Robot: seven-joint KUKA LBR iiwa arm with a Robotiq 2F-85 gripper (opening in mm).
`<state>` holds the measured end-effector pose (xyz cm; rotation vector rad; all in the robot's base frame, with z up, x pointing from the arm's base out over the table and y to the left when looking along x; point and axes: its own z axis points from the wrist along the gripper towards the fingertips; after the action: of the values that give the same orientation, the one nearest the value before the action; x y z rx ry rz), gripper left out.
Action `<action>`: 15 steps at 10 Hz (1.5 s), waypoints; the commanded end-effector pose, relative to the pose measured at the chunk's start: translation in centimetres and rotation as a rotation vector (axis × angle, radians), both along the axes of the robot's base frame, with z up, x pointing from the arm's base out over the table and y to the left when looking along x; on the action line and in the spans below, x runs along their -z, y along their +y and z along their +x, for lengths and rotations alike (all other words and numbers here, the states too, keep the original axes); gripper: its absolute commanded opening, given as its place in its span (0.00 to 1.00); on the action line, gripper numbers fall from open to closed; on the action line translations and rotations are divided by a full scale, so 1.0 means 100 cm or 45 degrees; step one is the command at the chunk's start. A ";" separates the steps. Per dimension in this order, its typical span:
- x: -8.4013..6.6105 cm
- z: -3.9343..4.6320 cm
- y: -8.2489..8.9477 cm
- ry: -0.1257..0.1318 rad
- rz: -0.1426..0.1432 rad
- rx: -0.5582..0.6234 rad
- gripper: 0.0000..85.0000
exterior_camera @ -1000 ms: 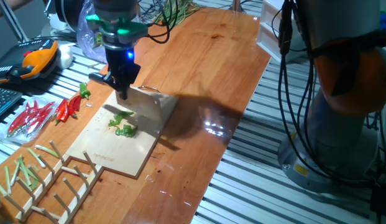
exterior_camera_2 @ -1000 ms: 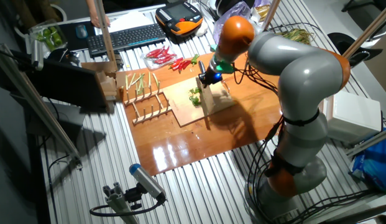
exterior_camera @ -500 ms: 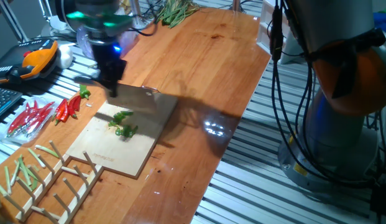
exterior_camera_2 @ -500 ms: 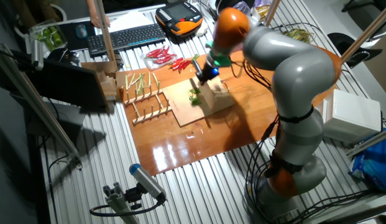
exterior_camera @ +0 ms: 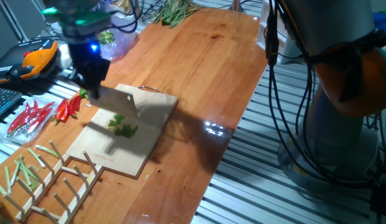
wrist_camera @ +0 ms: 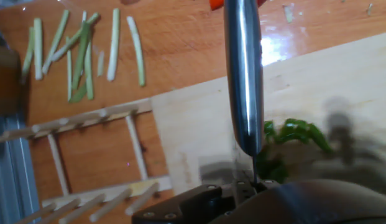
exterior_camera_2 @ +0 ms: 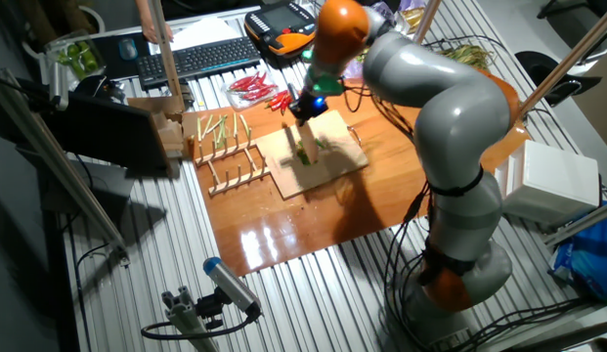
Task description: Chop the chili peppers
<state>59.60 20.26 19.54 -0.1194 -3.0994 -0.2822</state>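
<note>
Small bright green chili peppers lie in pieces on the pale wooden cutting board. My gripper is shut on the handle of a broad knife. The blade hangs just above and to the left of the pieces. In the other fixed view the knife stands edge-on over the board, hiding most of the chili. The hand view looks down the knife's spine, with the chili peppers to its right on the board.
Slender red chilies lie left of the board. A wooden rack and pale green stalks sit at the near left. An orange pendant and a keyboard lie beyond. Leafy greens rest at the far end.
My gripper has swung the knife to the left, from the board's middle to over its left part, close above the chili pieces. The chili has not moved.
</note>
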 end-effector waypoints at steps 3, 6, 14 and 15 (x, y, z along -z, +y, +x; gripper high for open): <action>0.010 -0.0041 0.084 -0.004 0.044 -0.049 0.00; 0.012 -0.0032 0.075 -0.007 0.028 -0.096 0.00; 0.010 -0.0036 0.063 -0.033 0.045 -0.242 0.00; 0.010 -0.0036 0.063 -0.050 0.048 -0.239 0.00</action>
<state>59.23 26.58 18.53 0.1743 -3.1136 -0.3402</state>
